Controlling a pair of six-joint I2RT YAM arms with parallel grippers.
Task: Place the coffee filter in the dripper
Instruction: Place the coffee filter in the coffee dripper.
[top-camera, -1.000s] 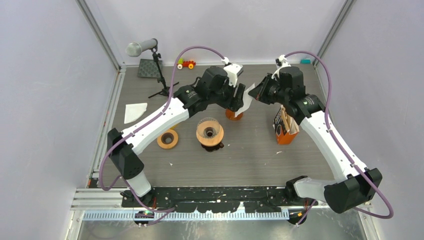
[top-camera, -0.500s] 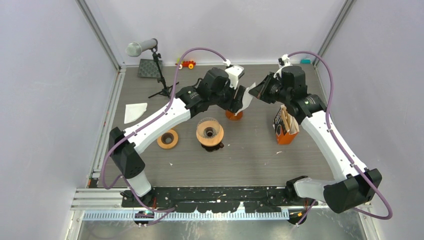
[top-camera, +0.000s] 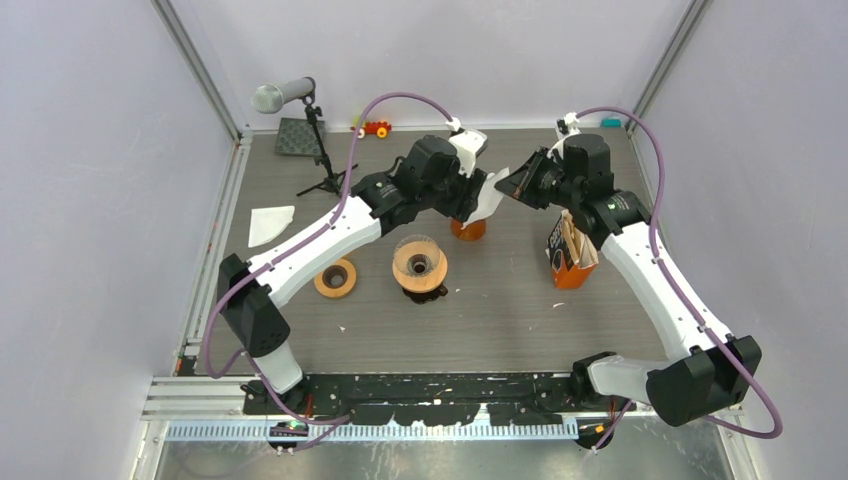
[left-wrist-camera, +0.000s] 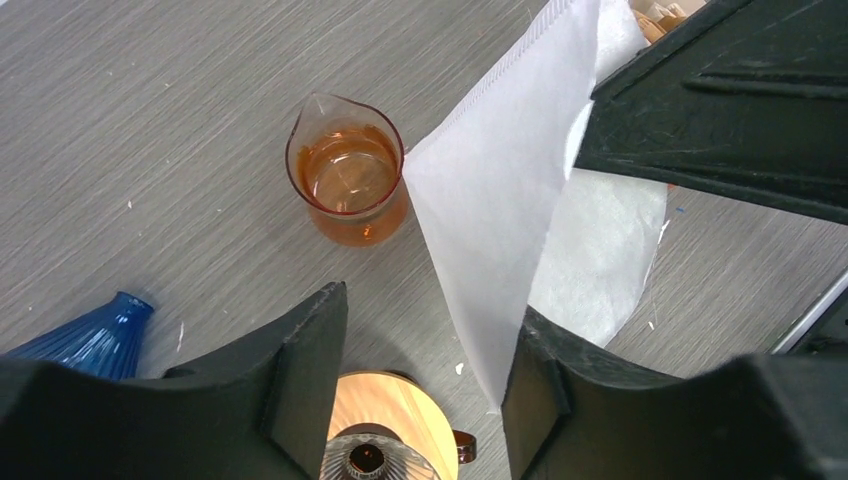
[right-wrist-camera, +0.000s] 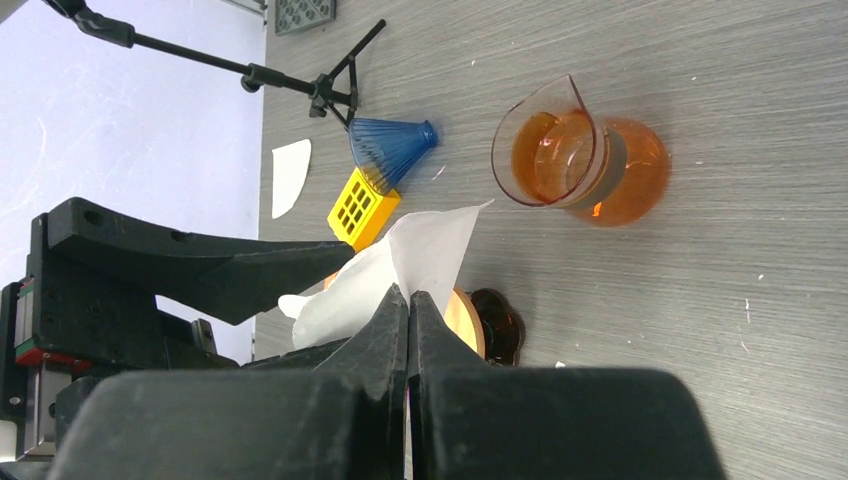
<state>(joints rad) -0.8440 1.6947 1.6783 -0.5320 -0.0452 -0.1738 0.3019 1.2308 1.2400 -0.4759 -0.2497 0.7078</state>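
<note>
Two arms, two tools. The right tool (right-wrist-camera: 408, 295) is pressed together, pinching the top of one white paper coffee filter (top-camera: 487, 195), which is held in the air above the far-middle of the grey wood-grain bench (top-camera: 500, 320). The left tool (left-wrist-camera: 430, 310) is spread with the filter hanging between its fingers (left-wrist-camera: 300, 370), its lower tip at the inner face of one finger; can't tell if it touches. One amber see-through dripper (top-camera: 418, 262) sits on a dark base at mid-bench, nearer than the filter and with nothing in it. One spare white filter sheet (top-camera: 270, 224) lies flat by the left edge. One orange glass beaker with a spout (left-wrist-camera: 347, 180) stands just beyond the dripper. One orange ring (top-camera: 335, 277) is left of the dripper. One orange box of brown paper coffee filters is toward the right edge. One grey microphone on a black stand (top-camera: 283, 95), one black grid square (top-camera: 300, 137) and one small red-and-yellow toy car (top-camera: 373, 128) are near the far-left corner. The top view shows the ring, toy and box; the left wrist view also shows part of the box. The wrist views show one blue ribbed cone (right-wrist-camera: 390, 145), which the left arm hides from above. Only the right wrist shows one yellow block with grid holes (right-wrist-camera: 362, 208). The left wrist shows the filter's flat panel with a crumpled white layer behind it.
</note>
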